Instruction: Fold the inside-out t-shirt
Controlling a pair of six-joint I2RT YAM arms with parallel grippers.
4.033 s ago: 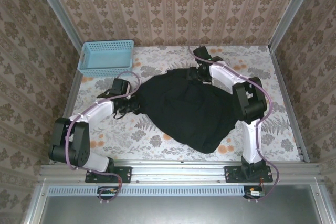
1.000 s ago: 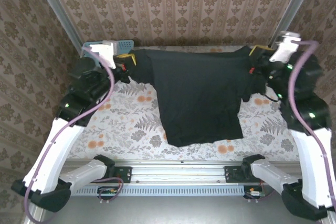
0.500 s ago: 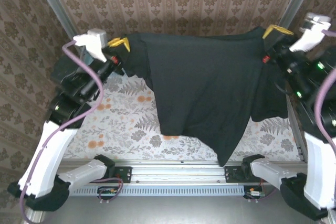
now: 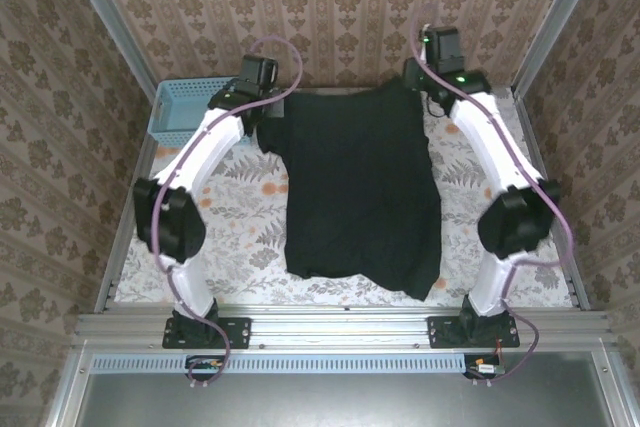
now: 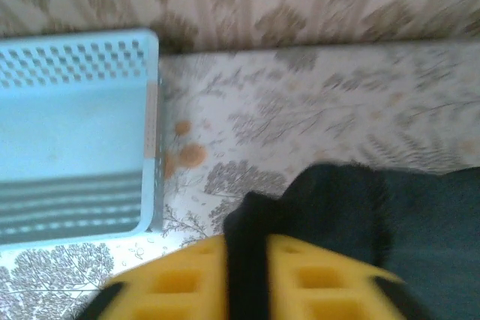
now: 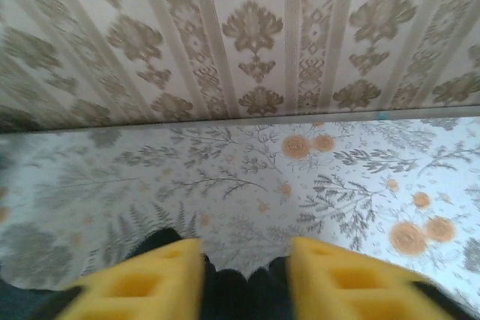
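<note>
Release stage: inside-out t-shirt [image 4: 360,187] with far end still raised, left gripper [image 5: 247,251] and right gripper [image 6: 244,260] part-open astride its shoulders at far edge of table [image 4: 240,217]; next, regrasp.

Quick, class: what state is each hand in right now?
Left hand: fingers barely apart, shirt between them; grip cannot be told.
Right hand: open, shirt edge between its fingers.

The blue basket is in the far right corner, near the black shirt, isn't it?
No, the blue basket is in the far left corner, near the black shirt. The top external view shows it.
</note>
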